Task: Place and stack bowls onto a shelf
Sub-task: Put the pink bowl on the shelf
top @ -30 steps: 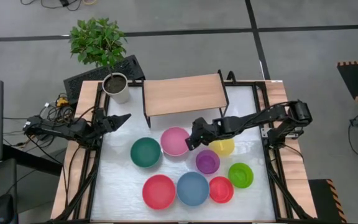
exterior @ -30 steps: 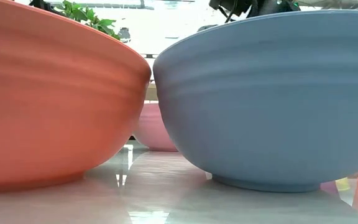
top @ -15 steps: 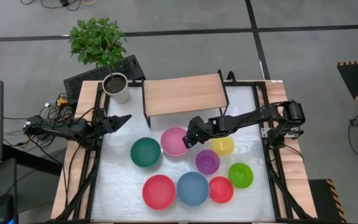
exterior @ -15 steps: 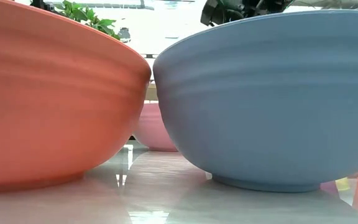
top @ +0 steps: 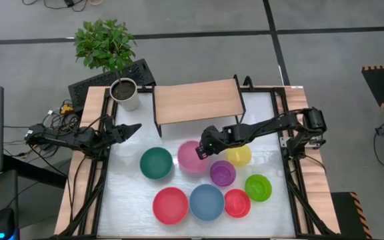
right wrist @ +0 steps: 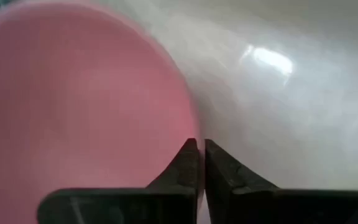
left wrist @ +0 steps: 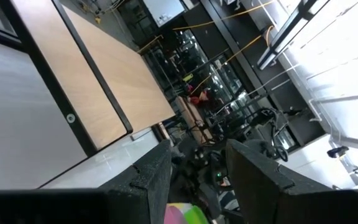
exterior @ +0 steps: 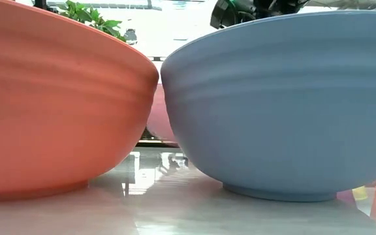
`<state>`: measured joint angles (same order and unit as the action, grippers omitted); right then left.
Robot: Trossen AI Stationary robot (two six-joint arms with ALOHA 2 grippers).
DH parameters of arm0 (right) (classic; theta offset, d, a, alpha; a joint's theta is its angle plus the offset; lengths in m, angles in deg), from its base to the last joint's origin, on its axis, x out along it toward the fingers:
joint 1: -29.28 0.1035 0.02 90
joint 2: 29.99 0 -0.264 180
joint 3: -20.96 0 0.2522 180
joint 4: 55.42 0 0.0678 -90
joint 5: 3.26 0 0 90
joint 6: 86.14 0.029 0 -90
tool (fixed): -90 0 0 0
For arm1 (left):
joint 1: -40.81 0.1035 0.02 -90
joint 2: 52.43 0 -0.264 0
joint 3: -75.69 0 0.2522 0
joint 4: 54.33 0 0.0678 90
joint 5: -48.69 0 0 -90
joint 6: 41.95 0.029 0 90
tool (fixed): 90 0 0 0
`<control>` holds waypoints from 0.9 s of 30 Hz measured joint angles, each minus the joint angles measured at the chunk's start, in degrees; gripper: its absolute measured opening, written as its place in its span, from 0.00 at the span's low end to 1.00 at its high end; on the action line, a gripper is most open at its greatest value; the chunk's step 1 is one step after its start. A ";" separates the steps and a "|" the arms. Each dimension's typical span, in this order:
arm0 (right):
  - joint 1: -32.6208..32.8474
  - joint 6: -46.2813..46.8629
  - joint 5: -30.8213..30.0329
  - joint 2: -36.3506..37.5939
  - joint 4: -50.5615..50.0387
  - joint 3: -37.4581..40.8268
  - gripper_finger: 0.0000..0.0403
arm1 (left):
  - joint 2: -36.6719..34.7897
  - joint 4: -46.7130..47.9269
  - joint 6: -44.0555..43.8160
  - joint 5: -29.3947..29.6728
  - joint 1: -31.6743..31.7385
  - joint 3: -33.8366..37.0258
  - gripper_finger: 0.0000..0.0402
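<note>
Eight bowls are in the high view: dark green (top: 156,163), pink (top: 191,159), yellow (top: 241,157), purple (top: 223,173), light green (top: 258,188), large red (top: 171,205), blue (top: 207,202) and small red (top: 237,203). All but the pink one rest on their bases on the white tabletop. The bare wooden shelf (top: 195,101) stands on black legs at the far side. My right gripper (top: 203,150) is shut on the pink bowl. My left gripper (top: 135,127) is open and empty at the table's left edge. My right gripper pinches the pink bowl's rim (right wrist: 188,134) on the side toward the table's right, one finger inside the bowl and one outside. The fingers come slanting down from the right. In the low view the pink bowl (exterior: 156,117) hangs clear of the tabletop.
A white plant pot (top: 125,93) stands at the far left beside the shelf. In the low view the large red bowl (exterior: 57,104) and the blue bowl (exterior: 286,104) fill the foreground. The yellow and purple bowls lie close under my right arm.
My right gripper has moved a little toward the table's left, onto the pink bowl's rim. The pink bowl has come up off the tabletop and shifted slightly toward the near edge. The other bowls have stayed where they were.
</note>
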<state>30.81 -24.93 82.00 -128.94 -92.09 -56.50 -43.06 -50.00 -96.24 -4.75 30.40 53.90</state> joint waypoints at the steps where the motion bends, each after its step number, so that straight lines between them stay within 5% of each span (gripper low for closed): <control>1: -0.16 0.21 1.04 0.00 -0.40 0.03 0.07 | 0.00 0.04 0.00 0.10 0.02 0.00 0.35; 12: -1.97 -2.80 7.70 10.59 -2.07 -2.91 0.07 | 0.00 0.13 0.02 0.08 0.02 0.00 0.35; 19: -11.22 -9.67 -5.14 22.67 -25.21 -13.61 0.07 | 0.00 0.21 0.02 0.47 0.02 0.00 0.35; 27: -27.19 -20.97 -10.45 21.68 -44.00 -28.81 0.07 | 0.00 1.07 0.02 3.51 0.02 0.00 0.35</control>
<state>3.62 -45.90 71.55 -107.27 -136.09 -85.31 -43.06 -48.93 -96.21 -1.24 30.42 53.90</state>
